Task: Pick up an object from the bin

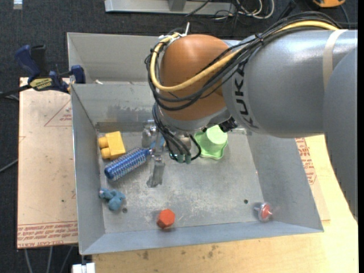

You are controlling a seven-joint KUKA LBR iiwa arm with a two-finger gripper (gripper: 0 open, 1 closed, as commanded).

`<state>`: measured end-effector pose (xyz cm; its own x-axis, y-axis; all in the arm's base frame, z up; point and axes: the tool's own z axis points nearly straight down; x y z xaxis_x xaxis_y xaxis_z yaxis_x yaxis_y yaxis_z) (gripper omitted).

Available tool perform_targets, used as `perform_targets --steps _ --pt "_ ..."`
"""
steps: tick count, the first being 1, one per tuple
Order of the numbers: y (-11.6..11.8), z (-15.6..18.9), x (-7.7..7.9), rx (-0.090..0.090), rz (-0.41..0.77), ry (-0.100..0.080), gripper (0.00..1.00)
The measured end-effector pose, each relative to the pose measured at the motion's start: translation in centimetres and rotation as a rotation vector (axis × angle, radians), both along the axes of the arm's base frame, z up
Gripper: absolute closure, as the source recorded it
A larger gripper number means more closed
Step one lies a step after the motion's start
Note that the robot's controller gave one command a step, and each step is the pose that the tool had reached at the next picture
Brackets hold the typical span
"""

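Toward bin (85, 169) left wall: 1 blue ribbed roller (128, 162) is lying just beside gripper (154, 177); probably light, springy, grippy; gripping mid-length is looking safest. Jaw opening: cannot tell.

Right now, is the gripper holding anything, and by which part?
Cannot tell. The gripper meets the right end of the blue ridged roller in the bin's left half; no hold is visible.

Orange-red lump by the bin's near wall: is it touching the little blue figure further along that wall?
Apart. The camera view shows a plain gap between the orange-red lump and the blue figure.
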<state>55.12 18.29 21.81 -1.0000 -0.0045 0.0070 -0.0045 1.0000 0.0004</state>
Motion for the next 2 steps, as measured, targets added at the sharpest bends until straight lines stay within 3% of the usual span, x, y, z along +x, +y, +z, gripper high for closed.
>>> perform_targets --steps 1,2 --pt "1.1 -10.1 -1.5 -0.002 -0.141 0.001 0.0" --pt "6.2 -14.0 -3.3 0.0 -0.197 -0.002 0.0"
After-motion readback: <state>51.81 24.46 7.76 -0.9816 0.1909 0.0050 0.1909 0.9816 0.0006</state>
